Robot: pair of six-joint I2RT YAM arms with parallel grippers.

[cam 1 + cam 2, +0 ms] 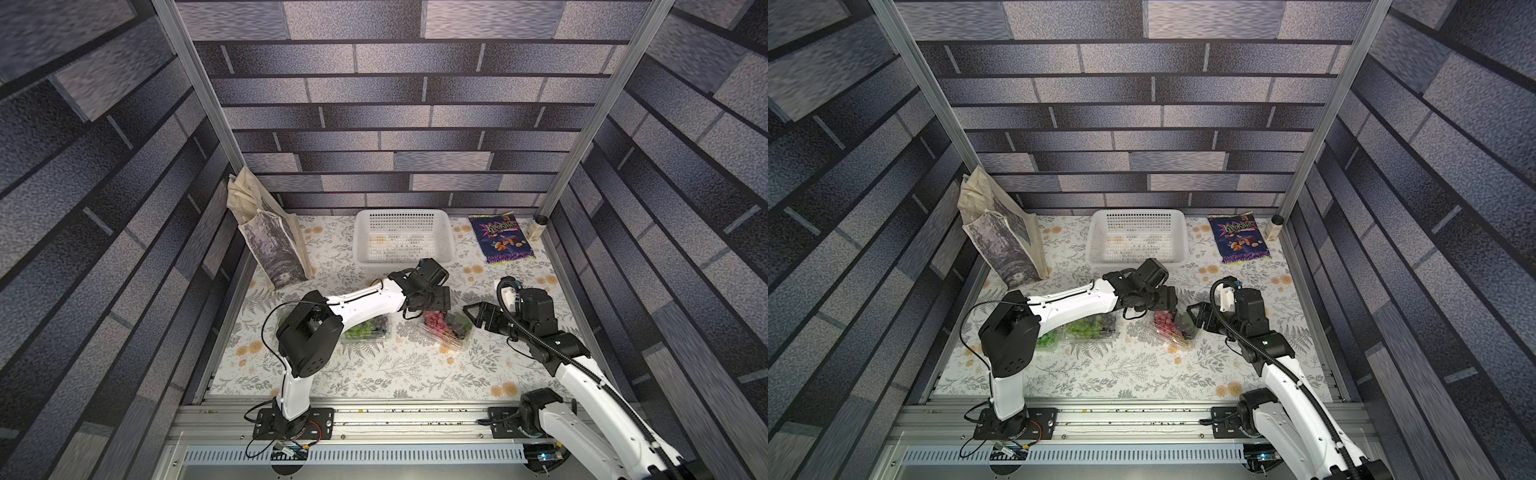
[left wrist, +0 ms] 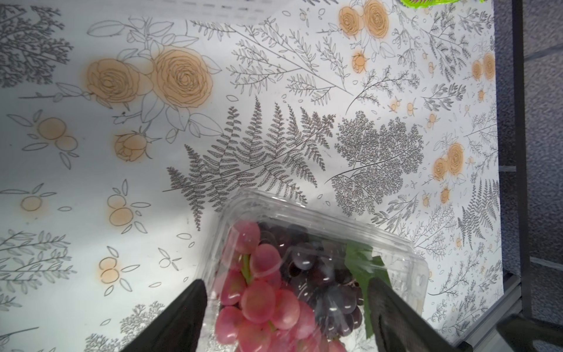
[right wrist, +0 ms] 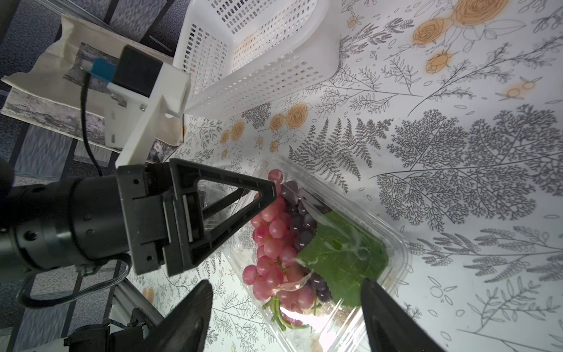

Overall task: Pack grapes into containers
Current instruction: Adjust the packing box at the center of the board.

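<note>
Nearest, the right gripper is spread wide and empty. Its fingers reach either side of the near end of a clear container, and whether they touch the plastic cannot be told. This container lies on the flowered table between the two arms and holds red grapes, dark grapes and a green leaf. Glare on the plastic blurs the fruit. From the other side the left gripper is likewise wide open, gripping nothing, and poised over the same container. One fingertip is at the rim beside a red grape, with contact unclear. Further left, a second container of green grapes is partly covered by the left arm. A third container barely shows under the elbow. Farther back are a white basket, a cloth bag and a purple snack packet.
</note>
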